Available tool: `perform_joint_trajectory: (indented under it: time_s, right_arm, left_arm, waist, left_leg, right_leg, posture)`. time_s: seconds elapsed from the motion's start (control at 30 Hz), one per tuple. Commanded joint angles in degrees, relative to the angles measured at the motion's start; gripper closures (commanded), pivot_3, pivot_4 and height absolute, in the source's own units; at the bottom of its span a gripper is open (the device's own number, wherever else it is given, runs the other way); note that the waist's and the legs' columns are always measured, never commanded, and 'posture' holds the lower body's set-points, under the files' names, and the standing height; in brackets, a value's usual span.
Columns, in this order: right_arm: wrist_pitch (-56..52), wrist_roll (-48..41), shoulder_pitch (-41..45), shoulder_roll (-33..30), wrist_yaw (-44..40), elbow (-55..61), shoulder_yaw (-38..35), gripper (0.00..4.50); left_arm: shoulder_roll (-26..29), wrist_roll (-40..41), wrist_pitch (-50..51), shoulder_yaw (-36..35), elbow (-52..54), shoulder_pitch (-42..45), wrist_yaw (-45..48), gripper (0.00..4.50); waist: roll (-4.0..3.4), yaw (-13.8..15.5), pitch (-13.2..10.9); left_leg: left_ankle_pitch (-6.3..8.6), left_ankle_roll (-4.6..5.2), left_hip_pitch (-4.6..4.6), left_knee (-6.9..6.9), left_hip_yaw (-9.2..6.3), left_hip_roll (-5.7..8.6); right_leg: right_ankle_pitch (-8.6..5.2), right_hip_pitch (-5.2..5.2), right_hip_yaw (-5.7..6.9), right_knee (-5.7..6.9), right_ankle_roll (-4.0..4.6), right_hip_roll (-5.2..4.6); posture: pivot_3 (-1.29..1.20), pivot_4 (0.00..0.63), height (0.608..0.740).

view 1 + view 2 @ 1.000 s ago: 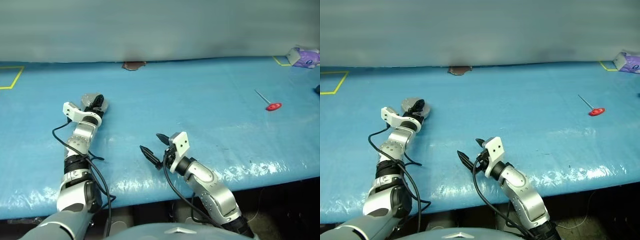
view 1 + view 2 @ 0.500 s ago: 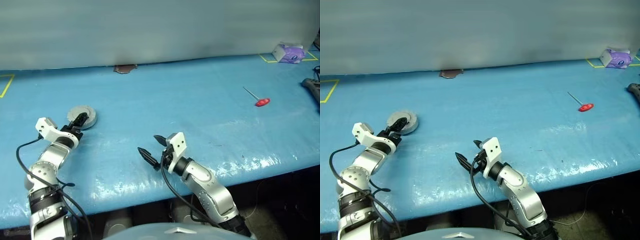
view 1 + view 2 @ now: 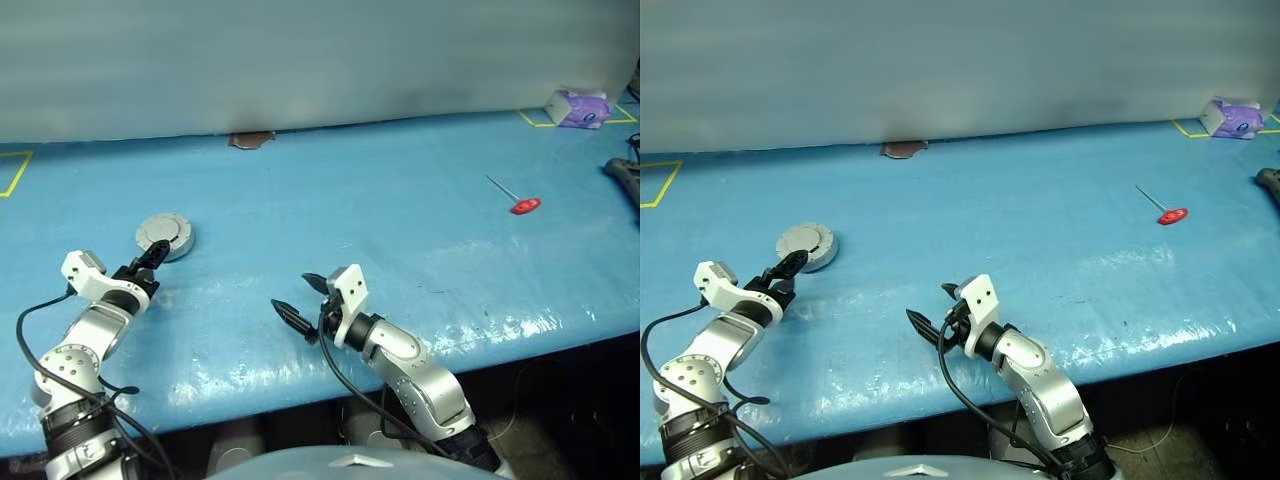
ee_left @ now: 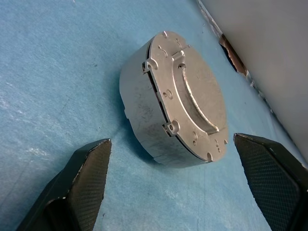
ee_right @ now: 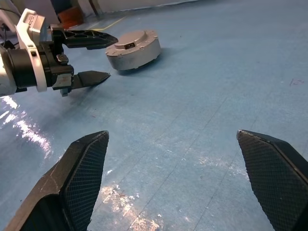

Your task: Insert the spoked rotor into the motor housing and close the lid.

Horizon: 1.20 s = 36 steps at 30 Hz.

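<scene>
**Lid seated on the housing, both arms clear**

The motor housing [image 3: 166, 237] sits on the blue counter [image 3: 400, 220] in the left half of the head view, a little above mid-height, with the lid [image 4: 188, 96] on top of it. Judging by how flush the two parts meet, the assembly looks closed; the spoked rotor would then be inside, though the lid hides it and that cannot be confirmed.

The left gripper [image 3: 145, 262] hangs just below and left of the housing in the head view, pointing at it, fingers [image 4: 84, 175] spread wide and touching nothing. That spacing reads as a hand that has let go and stands off, leaving the part free on the counter. The right gripper [image 3: 298, 300] rests low in the centre of the frame, well apart from the housing, its fingers [image 5: 84, 168] equally wide and empty, apparently parked out of the way.

In the left wrist view the housing is a squat, dull silvery drum with a scuffed side wall. The lid is a grey cast disc with a notched rim, small bosses and holes near its edge, and a raised round centre. A thin seam marks where lid meets wall.

A red-handled tool [image 3: 517, 200] lies near the right side, unrelated to the closure.
</scene>
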State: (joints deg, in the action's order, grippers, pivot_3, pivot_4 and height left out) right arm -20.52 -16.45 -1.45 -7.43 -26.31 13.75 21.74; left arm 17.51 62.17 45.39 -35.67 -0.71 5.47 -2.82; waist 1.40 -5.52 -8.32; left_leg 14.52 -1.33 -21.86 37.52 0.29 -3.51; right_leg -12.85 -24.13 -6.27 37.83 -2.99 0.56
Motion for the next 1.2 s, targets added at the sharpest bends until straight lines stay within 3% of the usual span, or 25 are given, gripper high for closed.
perform_joint_trajectory:
  time_s: [0.03, 0.17, 0.27, 0.37, 0.57, 0.83, 1.2]
  right_arm:
    - [0.05, -0.54, -0.43, 0.29, 0.11, 2.23, -0.93, 0.00]
    - [0.27, -0.37, -1.20, -0.20, 0.11, 2.91, -1.46, 0.00]
    - [0.93, 0.30, -1.75, -1.23, -0.32, 3.65, -1.72, 0.00]
    - [1.78, 0.68, -1.78, -2.30, -0.38, 3.91, -2.98, 0.00]
    - [6.36, 4.67, -1.17, -4.06, 1.99, 2.75, -5.97, 0.00]
    - [11.21, 6.43, -3.57, -1.49, 6.29, 3.78, -8.68, 0.00]
    - [9.99, 6.24, -3.67, -0.73, 5.64, 4.36, -8.20, 0.00]
  left_arm:
    - [1.05, -2.07, 3.53, 1.65, 0.47, -3.95, -1.24, 0.03]
    - [10.59, -12.82, -0.86, 10.78, 8.84, -12.40, 11.11, 0.03]
    - [15.49, -24.38, -13.49, 17.89, 15.57, -18.98, 20.53, 0.03]
    - [15.03, -32.89, -24.23, 21.54, 18.79, -21.71, 23.46, 0.03]
    - [9.50, -48.56, -41.59, 27.42, 19.42, -22.36, 20.49, 0.03]
    - [2.77, -55.73, -54.51, 28.38, 16.83, -23.16, 18.43, 0.03]
    - [-0.93, -54.47, -53.75, 27.73, 16.44, -21.95, 18.68, 0.03]
  waist:
    - [0.01, 0.07, 0.00]
    - [0.16, -0.57, 0.08]
    - [0.17, -0.61, 0.05]
    - [0.27, 0.22, -0.02]
    - [0.39, 1.80, -0.07]
    - [0.38, 1.87, -0.07]
    - [0.39, 1.74, -0.07]
  left_leg:
    - [0.00, -0.01, 0.00, -0.03, 0.01, 0.00]
    - [0.02, -0.04, 0.00, -0.35, 0.18, -0.01]
    - [0.06, -0.13, 0.00, -0.58, 0.27, -0.03]
    - [0.11, -0.22, -0.10, -0.58, 0.27, -0.03]
    - [0.14, -0.25, -0.31, -0.47, 0.34, 0.00]
    - [0.15, -0.23, -0.34, -0.49, 0.32, -0.05]
    - [0.15, -0.21, -0.35, -0.31, 0.33, -0.04]
  right_leg:
    - [0.00, -0.01, -0.01, -0.02, 0.00, 0.00]
    - [-0.08, -0.26, -0.15, -0.02, 0.11, 0.00]
    - [-0.17, -0.40, -0.19, -0.04, 0.24, -0.02]
    - [-0.31, -0.49, -0.18, -0.05, 0.23, -0.06]
    - [-0.32, -0.57, -0.18, -0.18, 0.18, -0.14]
    - [-0.31, -0.60, -0.18, -0.14, 0.13, -0.05]
    - [-0.29, -0.54, -0.17, -0.08, 0.04, -0.07]
  posture:
    - [0.00, 0.150, 0.740]
    - [0.00, 0.150, 0.740]
    - [0.00, 0.150, 0.740]
    - [0.00, 0.150, 0.740]
    - [0.00, 0.150, 0.740]
    - [0.00, 0.150, 0.740]
    - [0.00, 0.150, 0.740]
